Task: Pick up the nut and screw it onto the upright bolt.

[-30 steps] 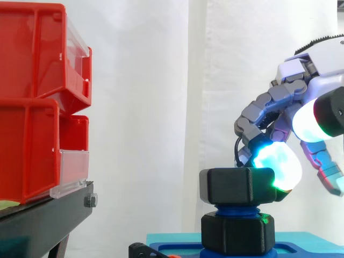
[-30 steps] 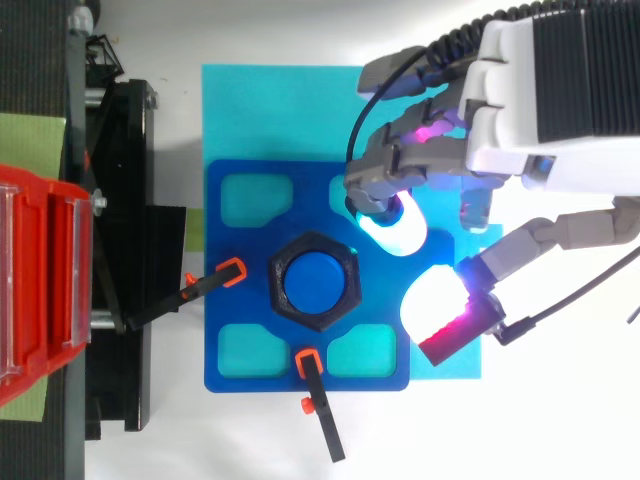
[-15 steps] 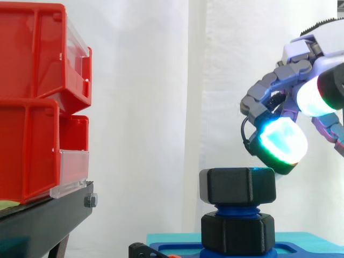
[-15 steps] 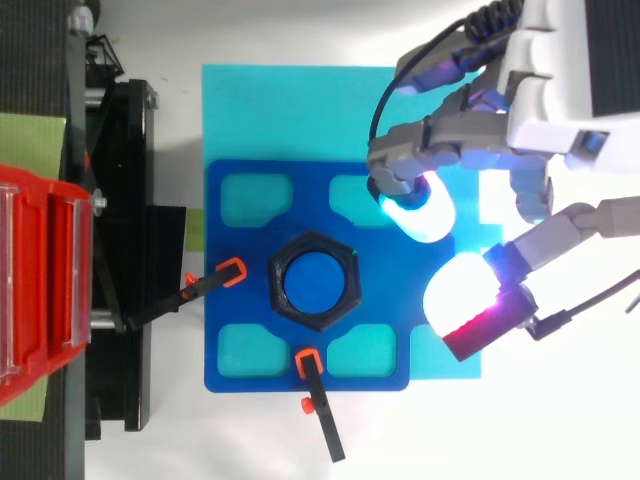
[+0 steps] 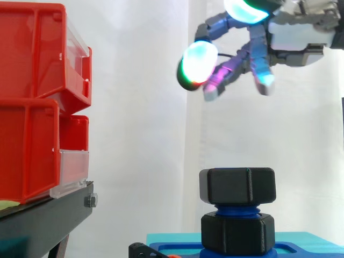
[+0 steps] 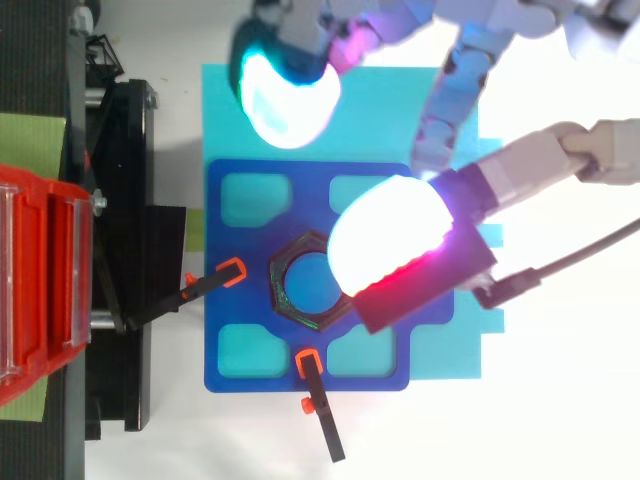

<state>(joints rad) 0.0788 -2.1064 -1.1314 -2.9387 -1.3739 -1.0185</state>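
1. The robot hand (image 5: 294,38) is now high above the nut (image 5: 237,185) and well clear of it; half a second earlier its glowing pads hung just above the nut's right edge.
2. Its fingers are spread and relaxed, gripping nothing.
3. One nut sits atop the one upright blue bolt (image 5: 236,207), with one further black hex piece (image 5: 237,232) beneath it.
4. Two orange-tipped clamps (image 6: 232,270) rest on the blue plate (image 6: 225,300).

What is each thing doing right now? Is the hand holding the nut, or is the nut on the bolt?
Hand: open, high above the nut, holding nothing.
Nut: on top of the bolt, level, nothing touching it.
Bolt: upright, blue thread showing under the nut.
Blue plate: flat, pinned by two clamps.
Red bins: stacked on the black stand.
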